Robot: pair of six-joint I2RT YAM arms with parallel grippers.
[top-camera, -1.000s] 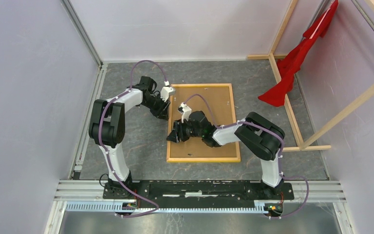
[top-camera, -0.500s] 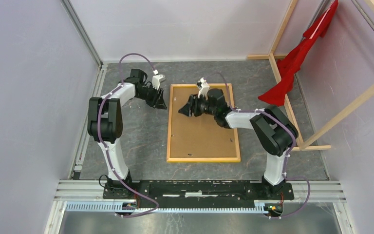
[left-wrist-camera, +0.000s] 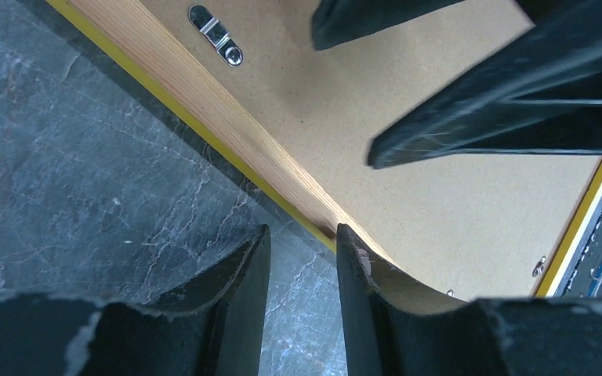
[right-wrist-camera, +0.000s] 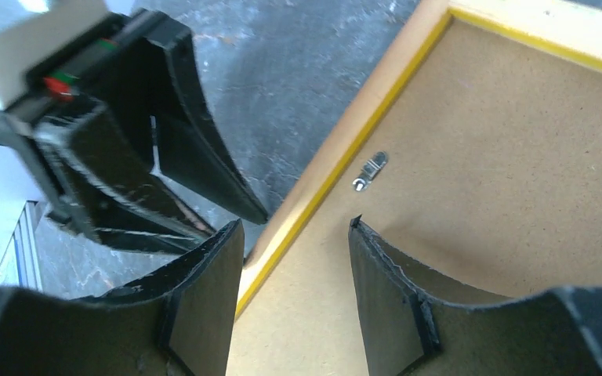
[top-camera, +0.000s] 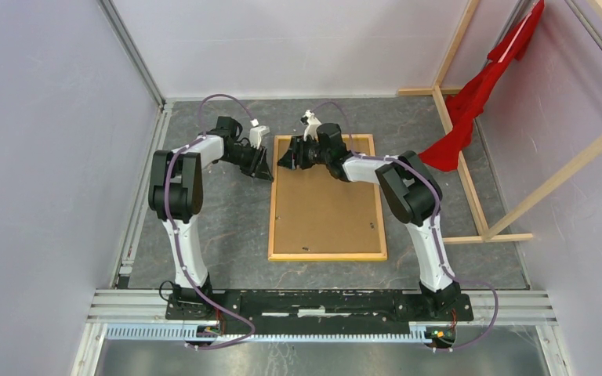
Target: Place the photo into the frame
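While the frame [top-camera: 273, 205] lies face down, lengthwise away from the bases, both grippers meet at its far left corner. Just outside the rail sits the left gripper [top-camera: 266, 172], just inside over the backing [top-camera: 325, 205] the right gripper [top-camera: 281, 163], both with fingers apart and empty. No photo shows.

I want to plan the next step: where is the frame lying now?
In the top view the frame lies back side up at the centre of the table, with the left tool and right tool near its far-left corner.

Even bright light, blurred near fingers [left-wrist-camera: 235, 298]
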